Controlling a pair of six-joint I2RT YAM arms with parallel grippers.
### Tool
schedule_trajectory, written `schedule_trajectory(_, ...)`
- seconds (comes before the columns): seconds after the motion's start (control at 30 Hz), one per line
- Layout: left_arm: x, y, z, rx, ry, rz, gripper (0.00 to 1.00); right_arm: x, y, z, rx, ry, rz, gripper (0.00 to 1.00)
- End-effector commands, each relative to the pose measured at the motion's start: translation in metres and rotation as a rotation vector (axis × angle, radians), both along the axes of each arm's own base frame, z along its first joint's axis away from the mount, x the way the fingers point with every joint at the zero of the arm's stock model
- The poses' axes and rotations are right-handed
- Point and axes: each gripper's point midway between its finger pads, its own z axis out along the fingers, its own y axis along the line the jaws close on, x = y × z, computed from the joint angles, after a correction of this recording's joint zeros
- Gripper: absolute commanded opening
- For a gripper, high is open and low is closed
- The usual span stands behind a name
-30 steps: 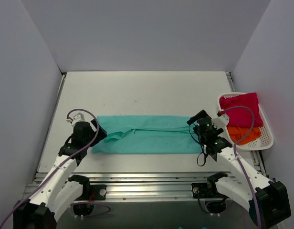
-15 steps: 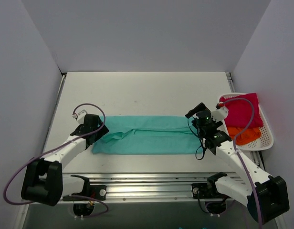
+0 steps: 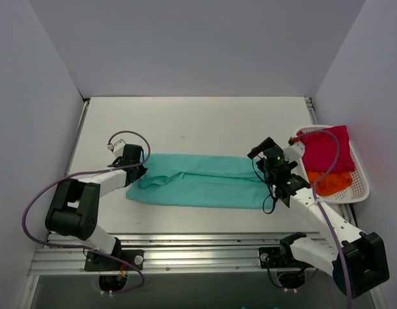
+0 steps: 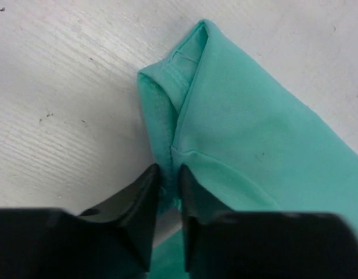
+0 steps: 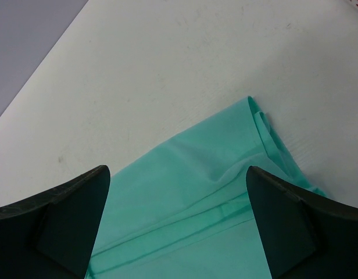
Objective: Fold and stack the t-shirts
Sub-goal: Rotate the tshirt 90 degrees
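T-shirt [image 3: 198, 182] left of basket [image 3: 361, 183]

We find open passage over the bare table [image 3: 185, 122] behind the teal t-shirt [image 3: 205, 187]. The white basket [image 3: 361, 180] occupies the right edge, near the right arm [image 3: 314, 207]. Side walls [image 3: 37, 96] bound both flanks.

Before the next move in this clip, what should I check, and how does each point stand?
1. Left gripper pinches the teal shirt's left end: ok, fingers closed on its folded edge.
2. It has caught every layer: cannot tell.
3. Right gripper grips the right end: not ok, open above the cloth.
4. Shirt lies as a flat strip on the table: ok.
5. Red shirt and orange shirt out of the way in the basket: ok.
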Motion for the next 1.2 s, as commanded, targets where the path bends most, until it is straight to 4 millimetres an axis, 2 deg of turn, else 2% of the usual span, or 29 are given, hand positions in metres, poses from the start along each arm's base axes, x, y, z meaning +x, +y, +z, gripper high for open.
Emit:
schedule_trajectory(0.0,0.008,-0.005,-0.006,-0.01,0.016,-0.003,0.24,0.008,0.002,0.022,0.003,-0.056,0.003,1.0)
schedule_trajectory(0.03,0.011,-0.004,-0.006,-0.002,0.018,-0.006,0.11,0.008,0.001,0.023,0.0,-0.058,-0.001,1.0)
schedule_trajectory(0.07,0.013,-0.003,-0.006,-0.001,0.023,-0.003,0.04,0.007,0.0,0.023,-0.001,-0.06,-0.002,1.0)
schedule_trajectory(0.2,0.034,-0.004,0.0,-0.001,0.02,-0.015,0.02,0.008,-0.003,0.025,-0.007,-0.071,-0.017,1.0)
schedule_trajectory(0.27,0.056,-0.005,0.017,-0.002,-0.017,-0.02,0.02,0.01,-0.004,0.026,-0.003,-0.077,-0.025,1.0)
schedule_trajectory(0.3,0.062,0.0,0.012,0.011,0.004,-0.017,0.02,0.011,-0.003,0.024,-0.004,-0.072,-0.023,1.0)
schedule_trajectory(0.33,0.083,0.0,0.029,0.007,-0.04,-0.012,0.02,0.013,-0.003,0.026,-0.001,-0.078,-0.026,1.0)
schedule_trajectory(0.4,0.102,0.008,0.023,0.012,-0.026,-0.005,0.02,0.014,-0.003,0.022,-0.002,-0.071,-0.03,1.0)
schedule_trajectory(0.43,0.131,0.007,0.043,0.0,-0.083,-0.006,0.02,0.016,-0.003,0.022,-0.002,-0.073,-0.032,1.0)
schedule_trajectory(0.47,0.143,0.005,0.022,-0.007,-0.047,-0.022,0.02,0.016,-0.003,0.018,-0.004,-0.065,-0.032,1.0)
schedule_trajectory(0.53,0.172,0.007,0.017,-0.018,-0.034,-0.035,0.02,0.018,-0.003,0.015,-0.006,-0.062,-0.035,1.0)
schedule_trajectory(0.57,0.208,-0.005,0.014,-0.058,-0.057,-0.075,0.02,0.019,-0.002,0.012,-0.008,-0.053,-0.032,1.0)
schedule_trajectory(0.63,0.232,-0.01,0.006,-0.092,-0.022,-0.109,0.02,0.02,-0.001,0.009,-0.007,-0.046,-0.026,1.0)
schedule_trajectory(0.67,0.268,-0.019,0.011,-0.114,-0.069,-0.133,0.02,0.021,-0.001,0.008,-0.009,-0.044,-0.025,1.0)
schedule_trajectory(0.73,0.293,-0.041,0.014,-0.195,-0.102,-0.223,0.02,0.021,-0.001,0.005,-0.013,-0.042,-0.026,1.0)
schedule_trajectory(0.77,0.319,-0.053,0.022,-0.237,-0.167,-0.268,0.02,0.022,-0.001,0.004,-0.013,-0.043,-0.025,1.0)
schedule_trajectory(0.8,0.327,-0.075,0.033,-0.333,-0.208,-0.351,0.03,0.023,-0.002,0.003,-0.018,-0.044,-0.027,1.0)
schedule_trajectory(0.83,0.335,-0.086,0.039,-0.387,-0.247,-0.392,0.05,0.023,-0.003,0.002,-0.019,-0.043,-0.03,1.0)
schedule_trajectory(0.87,0.339,-0.098,0.025,-0.443,-0.262,-0.432,0.11,0.024,-0.004,0.001,-0.022,-0.04,-0.032,1.0)
schedule_trajectory(0.9,0.351,-0.117,0.065,-0.53,-0.408,-0.527,0.46,0.024,-0.005,0.0,-0.026,-0.038,-0.036,1.0)
schedule_trajectory(0.93,0.355,-0.121,0.071,-0.555,-0.455,-0.546,0.75,0.024,-0.006,-0.001,-0.028,-0.038,-0.037,1.0)
schedule_trajectory(0.97,0.36,-0.125,0.081,-0.567,-0.516,-0.559,0.94,0.025,-0.005,-0.001,-0.028,-0.039,-0.033,1.0)
schedule_trajectory(1.0,0.363,-0.124,0.09,-0.567,-0.556,-0.571,0.94,0.025,-0.005,-0.001,-0.029,-0.044,-0.033,1.0)
schedule_trajectory(1.07,0.366,-0.117,0.129,-0.555,-0.649,-0.585,0.94,0.025,-0.005,-0.003,-0.031,-0.042,-0.03,1.0)
schedule_trajectory(1.1,0.363,-0.113,0.119,-0.557,-0.628,-0.567,0.94,0.025,-0.005,-0.002,-0.032,-0.044,-0.033,1.0)
schedule_trajectory(1.13,0.362,-0.105,0.162,-0.528,-0.696,-0.557,0.94,0.024,-0.005,-0.004,-0.033,-0.042,-0.029,1.0)
schedule_trajectory(1.17,0.361,-0.093,0.185,-0.493,-0.758,-0.548,0.94,0.024,-0.005,-0.005,-0.033,-0.042,-0.029,1.0)
